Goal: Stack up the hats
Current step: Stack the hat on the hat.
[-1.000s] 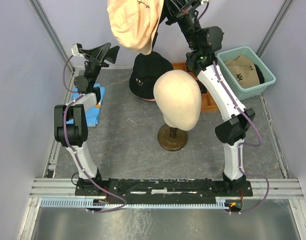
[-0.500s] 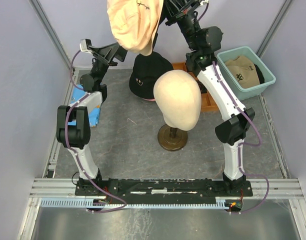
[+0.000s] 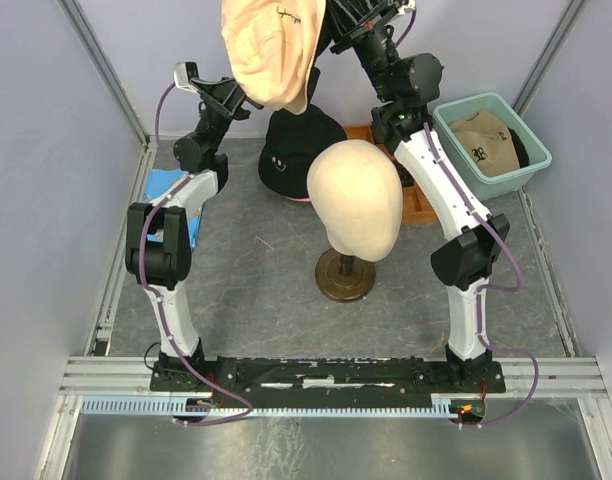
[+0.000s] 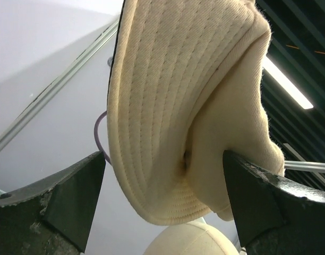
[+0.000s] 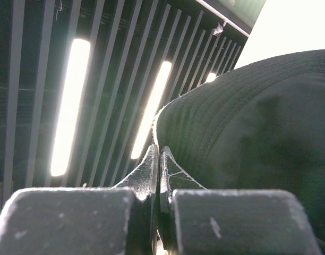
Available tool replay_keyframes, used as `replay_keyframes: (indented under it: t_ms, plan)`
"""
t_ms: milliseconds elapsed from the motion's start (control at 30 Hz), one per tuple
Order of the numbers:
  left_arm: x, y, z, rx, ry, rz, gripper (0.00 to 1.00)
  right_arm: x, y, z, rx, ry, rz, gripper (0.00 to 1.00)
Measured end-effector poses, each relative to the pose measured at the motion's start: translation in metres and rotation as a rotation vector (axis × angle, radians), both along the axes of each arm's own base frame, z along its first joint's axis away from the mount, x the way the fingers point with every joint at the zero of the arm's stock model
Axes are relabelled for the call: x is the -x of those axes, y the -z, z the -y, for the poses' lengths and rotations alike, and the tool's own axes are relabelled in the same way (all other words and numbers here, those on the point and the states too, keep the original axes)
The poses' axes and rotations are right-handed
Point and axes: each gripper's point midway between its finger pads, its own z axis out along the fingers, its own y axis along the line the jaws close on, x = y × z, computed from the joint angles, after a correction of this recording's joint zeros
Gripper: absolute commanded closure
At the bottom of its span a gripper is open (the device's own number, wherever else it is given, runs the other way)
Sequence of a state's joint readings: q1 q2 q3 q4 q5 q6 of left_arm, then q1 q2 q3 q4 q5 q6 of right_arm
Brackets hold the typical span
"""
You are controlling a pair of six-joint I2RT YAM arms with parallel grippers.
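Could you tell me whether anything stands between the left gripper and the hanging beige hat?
Nothing visible does. The open left gripper has a finger on either side of the beige hat, with only air between. The right gripper holds the hat aloft.

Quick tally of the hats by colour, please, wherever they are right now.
Beige hat: 1
Black hat: 1
Tan hat: 1
Pink hat: 1, only an edge showing under the black one
Total: 4

White-and-black arms [image 3: 448, 195], purple cables [image 3: 157, 112]
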State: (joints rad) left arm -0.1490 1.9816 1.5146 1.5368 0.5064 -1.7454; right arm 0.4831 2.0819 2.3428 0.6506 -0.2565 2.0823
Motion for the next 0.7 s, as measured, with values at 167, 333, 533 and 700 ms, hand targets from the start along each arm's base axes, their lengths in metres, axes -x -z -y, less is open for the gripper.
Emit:
replay_keyframes:
  t_ms: [167, 333, 533, 700]
  plan:
    - [-0.003, 0.005, 0.004, 0.002, 0.005, -0.013, 0.44, -0.004, 0.0, 0.004, 0.001, 0.011, -0.001, 1.0]
    - [-0.007, 0.008, -0.001, 0.004, -0.007, -0.022, 0.67, -0.018, 0.007, 0.016, 0.006, 0.044, -0.011, 1.0]
    - [-0.016, 0.016, -0.017, 0.0, -0.044, -0.045, 0.72, -0.058, 0.035, 0.044, 0.036, 0.122, -0.062, 1.0]
    - [-0.025, 0.026, -0.035, -0.003, -0.082, -0.074, 0.74, -0.092, 0.063, 0.076, 0.096, 0.175, -0.099, 1.0]
